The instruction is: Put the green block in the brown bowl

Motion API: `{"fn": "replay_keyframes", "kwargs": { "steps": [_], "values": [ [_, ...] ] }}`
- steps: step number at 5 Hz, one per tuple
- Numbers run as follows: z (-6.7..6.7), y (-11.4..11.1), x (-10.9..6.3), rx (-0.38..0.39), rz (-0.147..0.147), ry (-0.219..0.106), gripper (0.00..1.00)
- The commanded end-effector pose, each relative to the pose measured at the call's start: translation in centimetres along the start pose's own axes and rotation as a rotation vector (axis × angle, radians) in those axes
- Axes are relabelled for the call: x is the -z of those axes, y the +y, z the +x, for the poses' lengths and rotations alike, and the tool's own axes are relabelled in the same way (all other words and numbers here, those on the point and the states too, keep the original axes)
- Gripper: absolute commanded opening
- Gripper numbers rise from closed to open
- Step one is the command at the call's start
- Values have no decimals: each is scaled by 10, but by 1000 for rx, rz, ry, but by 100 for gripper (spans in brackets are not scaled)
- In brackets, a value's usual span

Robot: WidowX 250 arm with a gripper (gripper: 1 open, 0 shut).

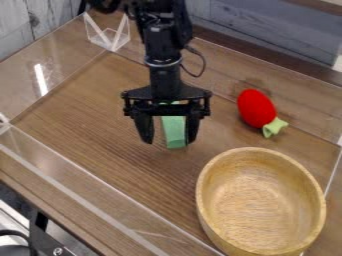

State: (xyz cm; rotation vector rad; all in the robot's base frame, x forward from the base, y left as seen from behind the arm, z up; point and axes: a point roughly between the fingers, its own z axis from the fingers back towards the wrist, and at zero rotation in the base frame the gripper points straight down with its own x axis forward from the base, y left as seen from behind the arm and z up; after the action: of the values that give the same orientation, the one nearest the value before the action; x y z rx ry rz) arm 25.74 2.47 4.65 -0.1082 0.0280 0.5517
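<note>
The green block (174, 132) lies flat on the wooden table, a light-green bar pointing roughly away from the camera. My gripper (167, 131) hangs straight over it, open, with one finger (142, 124) to the block's left and the other to its right. Its upper end is hidden behind the gripper body. Whether the fingers touch the block cannot be told. The brown bowl (261, 201) sits empty at the front right, a large light-tan wooden bowl with a thick rim.
A red strawberry toy (258, 108) with a green stem lies right of the gripper. Clear acrylic walls (54, 85) fence the table on the left and front. A clear stand (107, 35) sits at the back left.
</note>
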Motion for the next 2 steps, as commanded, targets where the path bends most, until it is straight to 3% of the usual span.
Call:
{"fn": "replay_keyframes", "kwargs": {
  "steps": [1,2],
  "values": [
    [4,-2,2,-47,-15,-65,100],
    [3,-5,11,-73,-16,-89,100]
  ]
}}
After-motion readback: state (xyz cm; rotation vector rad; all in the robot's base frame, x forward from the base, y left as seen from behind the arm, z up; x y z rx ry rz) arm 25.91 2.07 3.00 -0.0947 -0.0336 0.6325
